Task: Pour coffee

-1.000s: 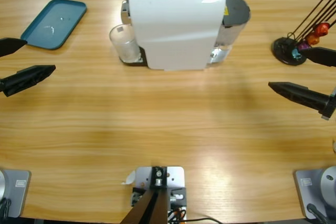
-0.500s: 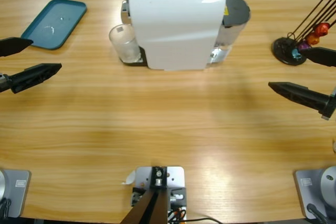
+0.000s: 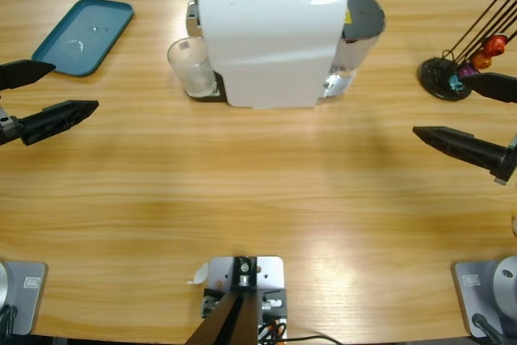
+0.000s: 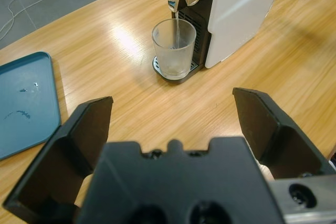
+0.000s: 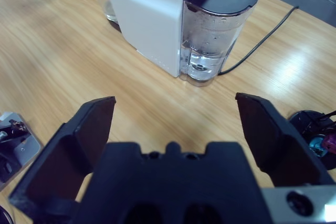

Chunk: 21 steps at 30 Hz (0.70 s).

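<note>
So the glass (image 3: 191, 67) sits under the spout on the 9 o'clock side of the coffee machine (image 3: 266, 36), up around 12 on the table (image 3: 258, 191). Left gripper (image 3: 48, 90) is at 9, jaws spread wide, holding nothing, aimed at the glass. Right gripper (image 3: 456, 111) at 3, also gaping and empty. Teal tray (image 3: 83, 35) at 10, capsule rack (image 3: 456, 70) at 2.
</note>
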Available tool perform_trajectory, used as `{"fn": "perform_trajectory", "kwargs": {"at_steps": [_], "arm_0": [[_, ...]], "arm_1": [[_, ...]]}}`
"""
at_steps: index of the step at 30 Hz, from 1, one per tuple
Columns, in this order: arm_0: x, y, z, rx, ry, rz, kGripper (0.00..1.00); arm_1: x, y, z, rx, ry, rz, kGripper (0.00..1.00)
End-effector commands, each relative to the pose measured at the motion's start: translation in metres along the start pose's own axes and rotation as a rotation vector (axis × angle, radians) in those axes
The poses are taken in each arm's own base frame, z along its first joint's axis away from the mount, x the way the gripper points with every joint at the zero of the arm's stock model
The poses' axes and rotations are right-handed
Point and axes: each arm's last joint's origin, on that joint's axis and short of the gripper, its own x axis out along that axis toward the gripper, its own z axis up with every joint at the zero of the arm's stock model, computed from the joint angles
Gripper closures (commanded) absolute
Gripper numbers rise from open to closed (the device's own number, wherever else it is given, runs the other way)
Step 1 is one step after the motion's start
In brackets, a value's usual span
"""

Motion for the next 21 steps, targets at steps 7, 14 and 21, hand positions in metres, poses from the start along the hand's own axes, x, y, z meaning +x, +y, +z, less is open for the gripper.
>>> {"fn": "perform_trajectory", "kwargs": {"at_steps": [7, 14, 21], "arm_0": [[0.006, -0.002, -0.012, 0.008, 0.051, -0.023, 0.013], [0.014, -0.002, -0.010, 0.010, 0.070, -0.022, 0.017], [0.017, -0.001, -0.001, 0.001, 0.032, 0.015, 0.059]], "arm_1": [[0.007, 0.002, -0.009, 0.010, 0.044, 0.023, 0.000], [0.008, 0.002, -0.009, 0.012, 0.047, 0.025, 0.000], [0.008, 0.002, -0.008, 0.016, 0.046, 0.025, 0.000]]}}
